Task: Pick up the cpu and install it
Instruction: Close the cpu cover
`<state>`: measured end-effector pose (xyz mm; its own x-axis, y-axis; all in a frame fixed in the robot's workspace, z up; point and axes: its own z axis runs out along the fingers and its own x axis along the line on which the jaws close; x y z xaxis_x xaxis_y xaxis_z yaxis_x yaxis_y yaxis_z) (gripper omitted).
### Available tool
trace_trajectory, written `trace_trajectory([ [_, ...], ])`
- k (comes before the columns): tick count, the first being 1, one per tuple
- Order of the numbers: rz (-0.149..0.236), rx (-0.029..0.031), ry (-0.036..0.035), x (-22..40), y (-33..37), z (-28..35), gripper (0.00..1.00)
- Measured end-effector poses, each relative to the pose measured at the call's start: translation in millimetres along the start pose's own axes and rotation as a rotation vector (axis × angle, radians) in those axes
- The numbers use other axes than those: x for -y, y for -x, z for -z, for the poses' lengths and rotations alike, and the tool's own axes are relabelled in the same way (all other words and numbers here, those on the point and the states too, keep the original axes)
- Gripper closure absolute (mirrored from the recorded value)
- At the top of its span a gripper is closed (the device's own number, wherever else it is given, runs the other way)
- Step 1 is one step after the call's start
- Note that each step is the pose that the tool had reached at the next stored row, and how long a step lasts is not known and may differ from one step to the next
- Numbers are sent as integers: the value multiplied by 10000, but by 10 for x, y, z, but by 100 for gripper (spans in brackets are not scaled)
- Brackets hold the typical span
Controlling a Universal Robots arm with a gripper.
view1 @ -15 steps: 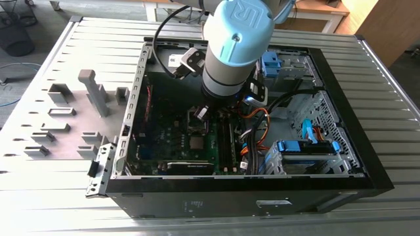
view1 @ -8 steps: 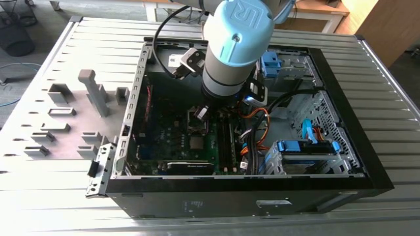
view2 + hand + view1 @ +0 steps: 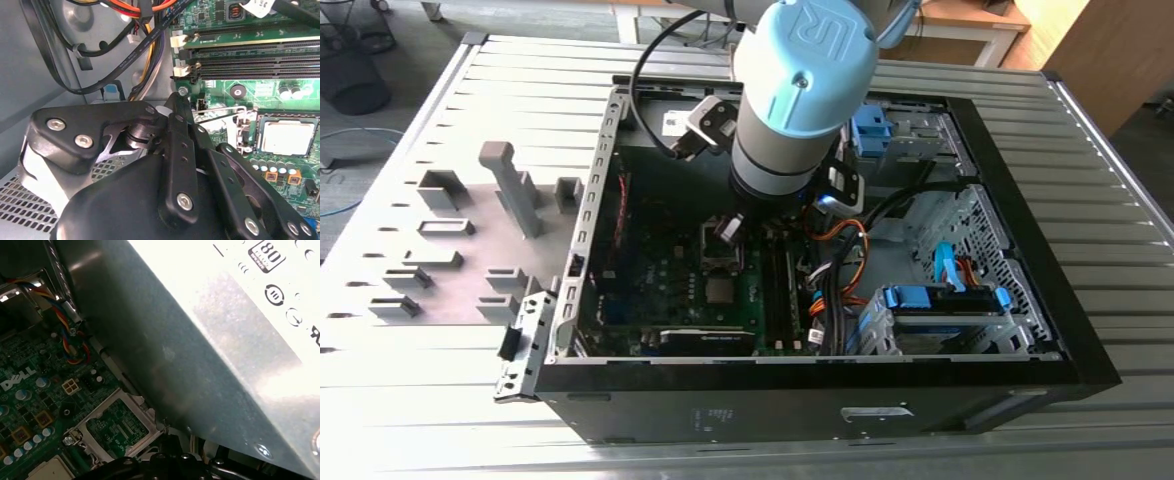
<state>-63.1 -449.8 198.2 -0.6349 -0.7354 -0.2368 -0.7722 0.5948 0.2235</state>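
Observation:
The cpu (image 3: 288,136) is a small silvery square lying flat in the motherboard socket, also seen as the cpu (image 3: 720,293) in the exterior view. The socket's metal frame (image 3: 117,425) stands flipped open beside it, and its thin wire lever (image 3: 220,116) sticks out near the fingertips. My black gripper (image 3: 180,97) hangs inside the open PC case (image 3: 587,230), just beside the socket and apart from the cpu. Its fingers are shut together with nothing visible between them. From outside, the gripper (image 3: 727,228) sits low over the board under the blue-capped arm.
Grey holder blocks (image 3: 454,240) stand on the table at the exterior view's left. Memory slots (image 3: 250,50), bundled cables (image 3: 834,270), a drive cage with blue clips (image 3: 941,300) and the grey power-supply box (image 3: 225,340) crowd the space around the socket.

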Motion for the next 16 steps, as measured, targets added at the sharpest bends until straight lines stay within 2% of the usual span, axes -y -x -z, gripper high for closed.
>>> trace_trajectory([
  [3,4,83,68,-1,0,-1,89],
  [6,6,123,99,-3,-2,-2,89],
  [16,5,135,108,-8,-1,12,89],
])
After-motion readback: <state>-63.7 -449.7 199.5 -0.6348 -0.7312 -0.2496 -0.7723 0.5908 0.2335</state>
